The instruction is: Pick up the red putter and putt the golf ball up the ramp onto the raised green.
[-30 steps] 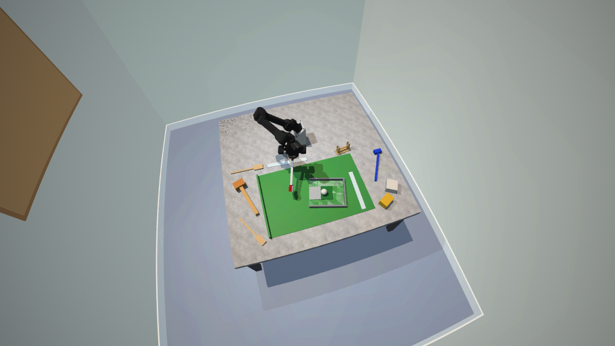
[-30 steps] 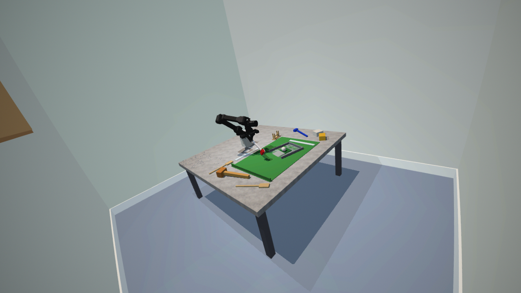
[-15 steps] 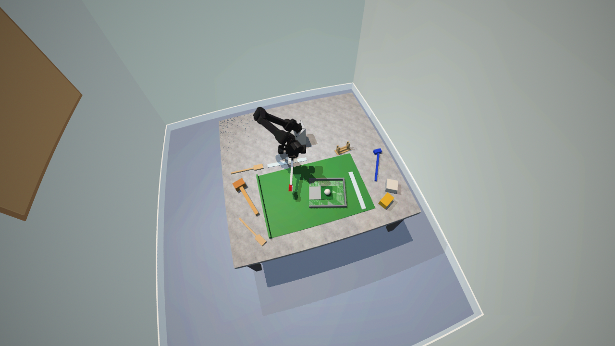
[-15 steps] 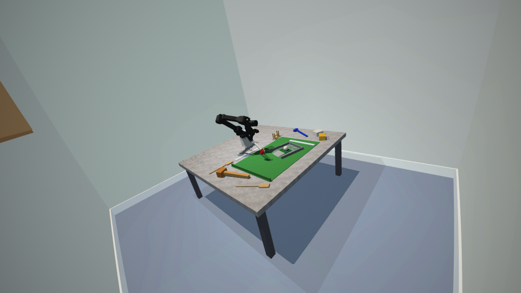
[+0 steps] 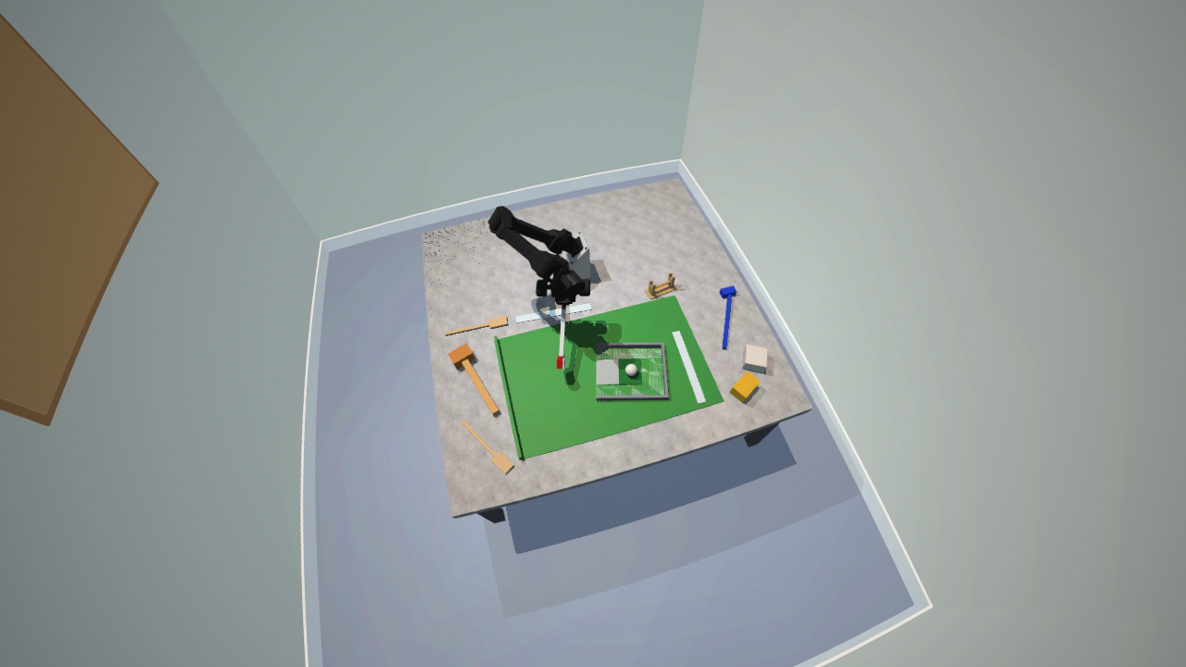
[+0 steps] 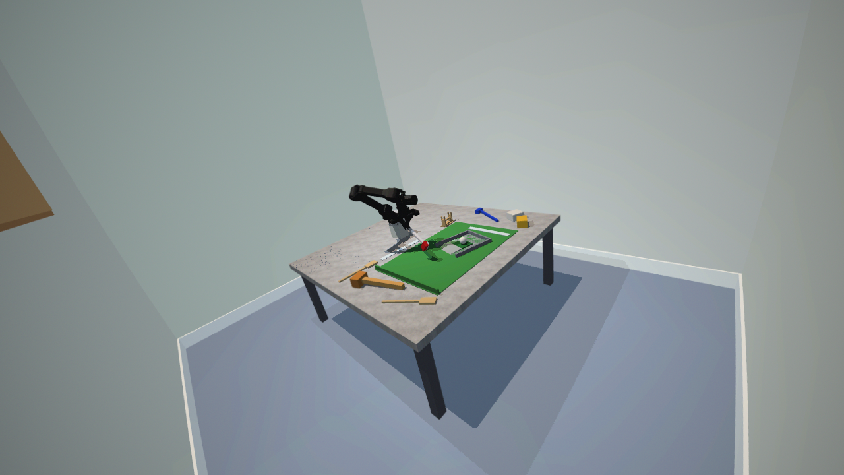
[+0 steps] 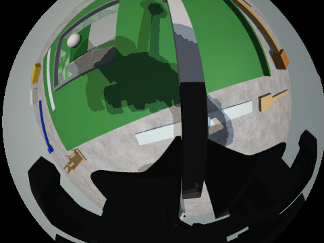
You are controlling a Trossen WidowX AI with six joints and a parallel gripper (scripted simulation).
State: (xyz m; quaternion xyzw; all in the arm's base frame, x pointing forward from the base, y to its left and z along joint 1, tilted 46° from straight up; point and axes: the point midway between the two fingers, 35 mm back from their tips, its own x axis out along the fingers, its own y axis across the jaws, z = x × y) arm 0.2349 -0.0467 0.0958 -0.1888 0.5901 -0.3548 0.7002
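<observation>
The tabletop (image 5: 630, 215) looks like speckled grey stone, matt and slightly rough. On it lies a flat green mat (image 5: 580, 414), matt like felt. The claw (image 5: 564, 305) is matt black, plastic-looking, and grips the red putter (image 5: 561, 340), whose shaft is smooth and pale with a flat red head. The golf ball (image 5: 631, 369) is smooth white. Near the left edge, a mallet (image 5: 473, 374) looks like plain wood. The hammer (image 5: 727, 317) by the right edge is even blue, plastic-looking.

Blue mallet (image 5: 727, 316), orange mallet (image 5: 473, 374), two wooden spatulas, yellow block (image 5: 744, 386)
</observation>
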